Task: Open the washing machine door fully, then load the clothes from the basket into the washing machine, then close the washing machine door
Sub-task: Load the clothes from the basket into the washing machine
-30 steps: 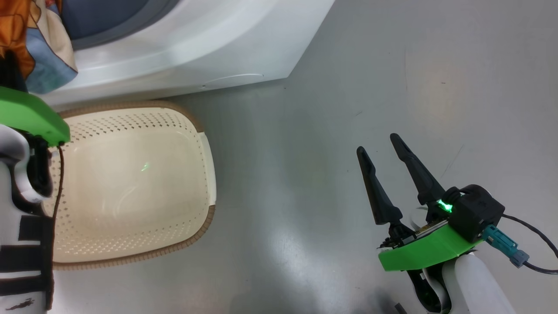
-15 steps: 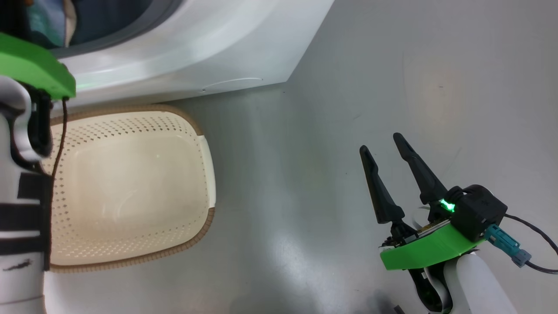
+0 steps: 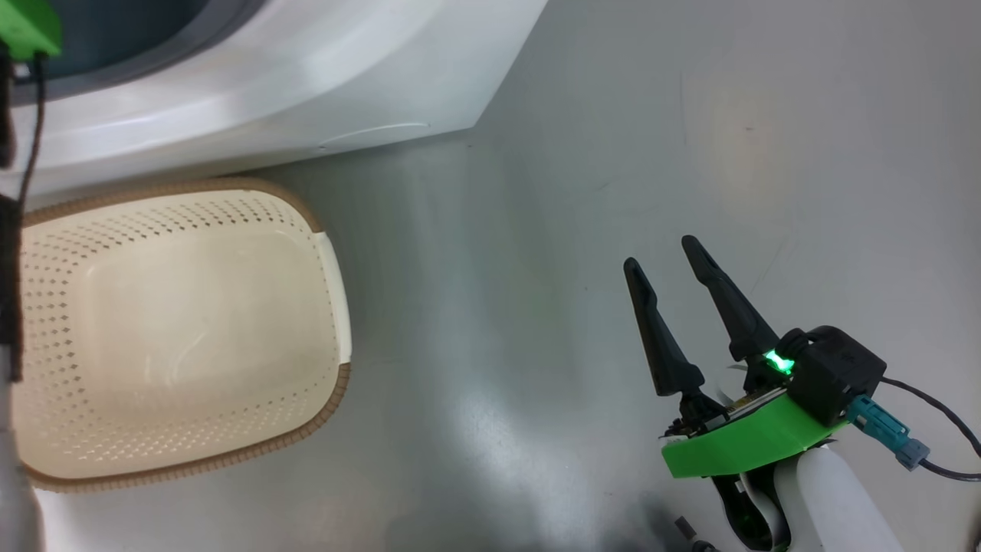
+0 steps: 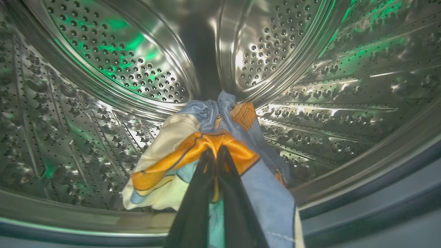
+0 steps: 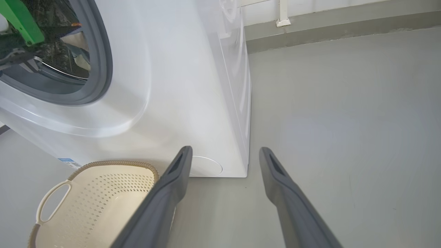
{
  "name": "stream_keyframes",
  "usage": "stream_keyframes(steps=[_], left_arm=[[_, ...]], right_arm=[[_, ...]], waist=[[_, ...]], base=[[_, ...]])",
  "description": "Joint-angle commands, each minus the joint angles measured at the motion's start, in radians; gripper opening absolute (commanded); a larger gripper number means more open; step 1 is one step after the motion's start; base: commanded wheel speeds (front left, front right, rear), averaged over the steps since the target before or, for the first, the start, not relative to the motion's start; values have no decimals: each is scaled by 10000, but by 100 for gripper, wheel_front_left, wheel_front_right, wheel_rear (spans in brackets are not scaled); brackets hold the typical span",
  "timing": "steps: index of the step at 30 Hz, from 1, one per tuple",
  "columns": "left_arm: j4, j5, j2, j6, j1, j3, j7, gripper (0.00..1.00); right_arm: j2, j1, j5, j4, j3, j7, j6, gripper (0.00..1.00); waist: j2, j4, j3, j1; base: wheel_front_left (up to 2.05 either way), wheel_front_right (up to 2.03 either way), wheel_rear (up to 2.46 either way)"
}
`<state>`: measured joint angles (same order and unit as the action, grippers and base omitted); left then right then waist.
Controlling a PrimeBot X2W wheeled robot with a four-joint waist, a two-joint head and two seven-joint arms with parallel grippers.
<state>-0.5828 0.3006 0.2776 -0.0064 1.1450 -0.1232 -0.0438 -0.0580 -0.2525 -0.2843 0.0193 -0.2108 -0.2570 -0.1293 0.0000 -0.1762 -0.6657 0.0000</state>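
Note:
In the left wrist view my left gripper (image 4: 214, 150) is shut on the clothes (image 4: 172, 155), a bunch of light blue, orange and cream fabric held inside the washing machine's steel drum (image 4: 120, 51). The cloth hangs over the fingers toward the drum's lower wall. The basket (image 3: 306, 211) stands on the floor in front of the washing machine (image 3: 306, 92) with nothing in it. My right gripper (image 3: 657, 253) is open over bare floor, well right of the basket. The washing machine door is out of view.
The grey gasket (image 5: 103, 62) rings the opening, and my left arm's green mount (image 5: 20, 20) reaches into it. A round flap (image 5: 206, 167) sits low on the machine's front. Grey floor (image 5: 344, 120) stretches right to a wall.
My left arm has carried the clothes from the mouth of the opening into the drum. The head camera has shifted a little. The right arm has not moved.

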Motion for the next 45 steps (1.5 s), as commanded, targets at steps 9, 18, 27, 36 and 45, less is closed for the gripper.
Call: stream_keyframes(steps=[9,18,27,36,45], left_arm=[[-1253,-295,830,-343,1867,-104,178,0],[-2205,-474,1087,-563,3285,-372,479,0],[-2359,-799,1251,-771,4514,-704,2218,0],[-3838,-443,1060,-1031,5169,-883,1774,0],[-4725,-274,1005,-1015,5373,-998,1880,100]], right_arm=[[77,-1,-25,-262,-366,-48,-14,100],[77,98,-72,-449,-353,-48,-14,100],[77,-56,-224,-559,-515,-48,-14,100],[78,-105,-317,-471,-608,-48,-14,100],[78,-159,-251,-414,-555,-48,-14,100]], waist=[[0,-394,-580,0],[0,-503,-1344,0],[0,-583,-2096,0],[0,-632,-2132,0],[0,-530,-1942,0]], base=[[0,0,0],[0,0,0],[0,0,0],[0,0,0],[0,0,0]])
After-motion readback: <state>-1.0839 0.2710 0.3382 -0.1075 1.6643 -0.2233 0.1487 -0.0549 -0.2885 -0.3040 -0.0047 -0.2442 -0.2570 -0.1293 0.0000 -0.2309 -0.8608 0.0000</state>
